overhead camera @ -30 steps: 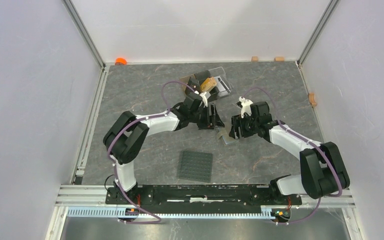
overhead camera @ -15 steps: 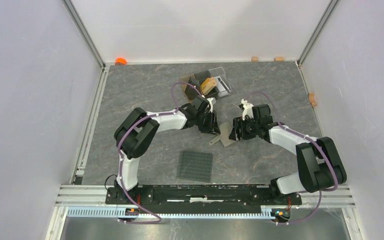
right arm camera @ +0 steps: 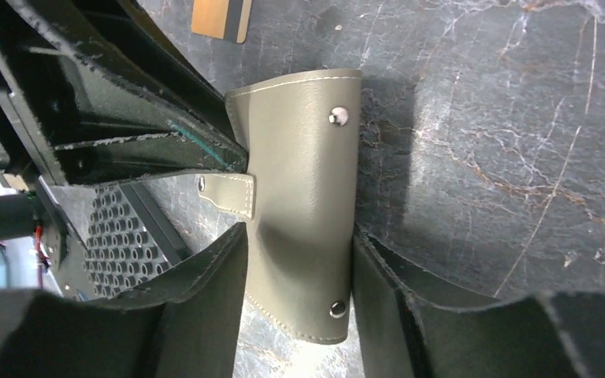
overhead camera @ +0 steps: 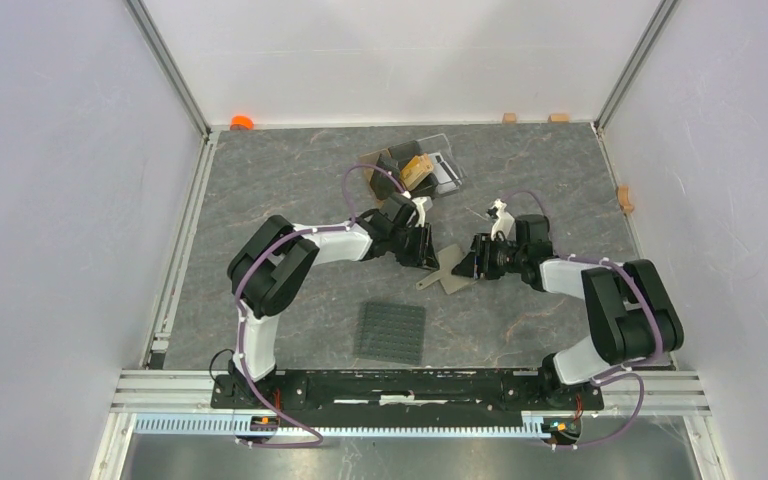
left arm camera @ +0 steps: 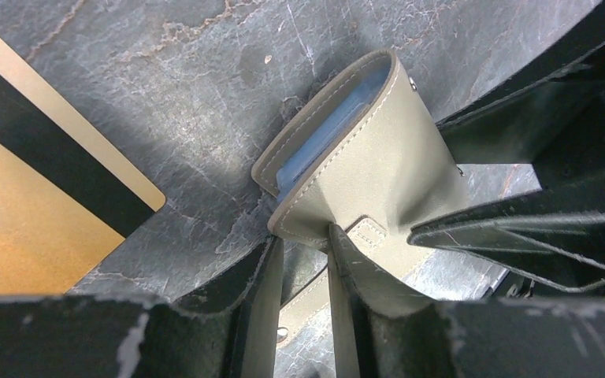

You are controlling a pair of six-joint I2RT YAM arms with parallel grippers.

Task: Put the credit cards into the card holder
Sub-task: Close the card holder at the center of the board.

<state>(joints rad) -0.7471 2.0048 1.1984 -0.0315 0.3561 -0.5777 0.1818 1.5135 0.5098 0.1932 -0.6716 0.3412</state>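
- Grey table (overhead camera: 290, 180) is seen below the arms.
- Card holder (right arm camera: 303, 197) is squeezed between right gripper (right arm camera: 299, 260) fingers.
- Its tab (left arm camera: 366, 232) is pinched by left gripper (left arm camera: 303, 244) fingers.

**Card holder** (overhead camera: 452, 268): olive-taupe folding wallet with stitched edges, two metal snap studs on its outer face, and a snap tab (right arm camera: 227, 194) hanging loose and unfastened. It is folded almost shut, and a bluish pocket shows in the gap. Mid-table, it is clamped between the left gripper (left arm camera: 303, 260) at the tab edge and the right gripper (right arm camera: 299, 260) across its width.

**Gold card** (left arm camera: 24, 228): gold-orange with a black stripe, lying beyond the holder and apart from it.

**Dark card** (overhead camera: 396, 160), **grey card** (overhead camera: 446, 170): either side of the gold card, too small to tell more.
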